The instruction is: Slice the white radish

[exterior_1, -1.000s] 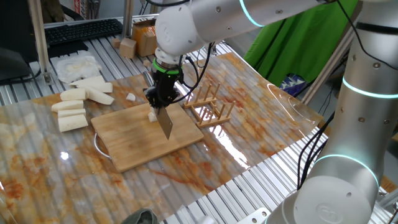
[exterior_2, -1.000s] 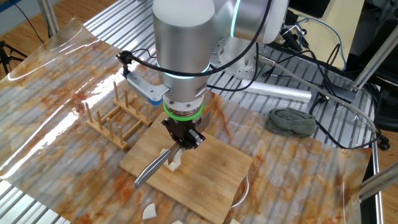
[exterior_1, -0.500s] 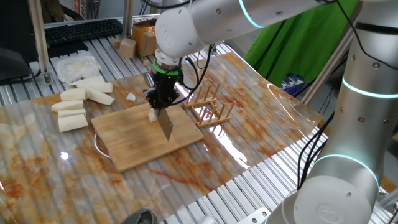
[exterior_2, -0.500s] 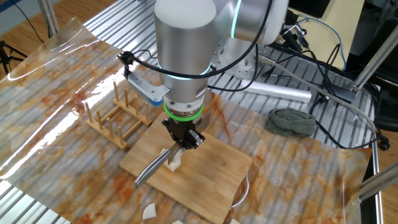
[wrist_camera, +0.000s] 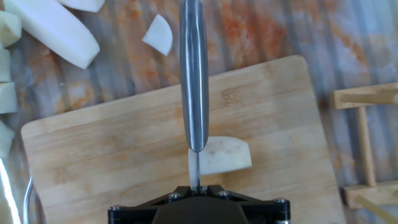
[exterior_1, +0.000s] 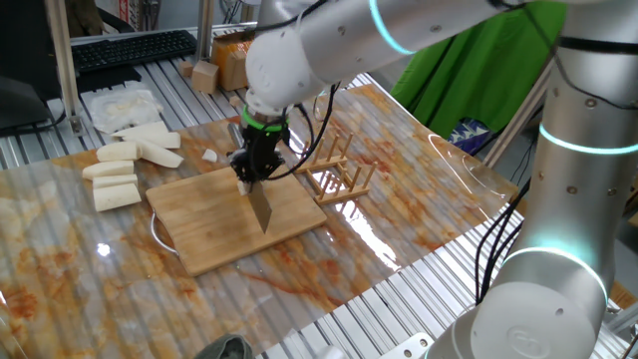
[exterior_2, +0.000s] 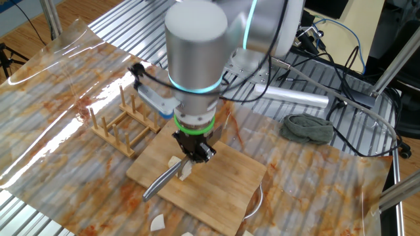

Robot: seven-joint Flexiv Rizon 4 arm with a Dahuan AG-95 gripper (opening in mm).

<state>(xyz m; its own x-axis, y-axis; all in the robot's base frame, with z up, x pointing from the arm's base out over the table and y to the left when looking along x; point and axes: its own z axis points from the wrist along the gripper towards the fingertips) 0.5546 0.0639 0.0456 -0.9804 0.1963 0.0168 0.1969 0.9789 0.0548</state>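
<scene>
The white radish (wrist_camera: 221, 155) is seen low in the centre of the hand view as a small cream-white chunk, cut flat on one side and rounded on the other, lying on the wooden cutting board (wrist_camera: 124, 155). The knife (wrist_camera: 194, 81) is clamped in the fully closed gripper (wrist_camera: 198, 186), its blade set across the chunk's left part. No legible writing or brand is visible.
</scene>
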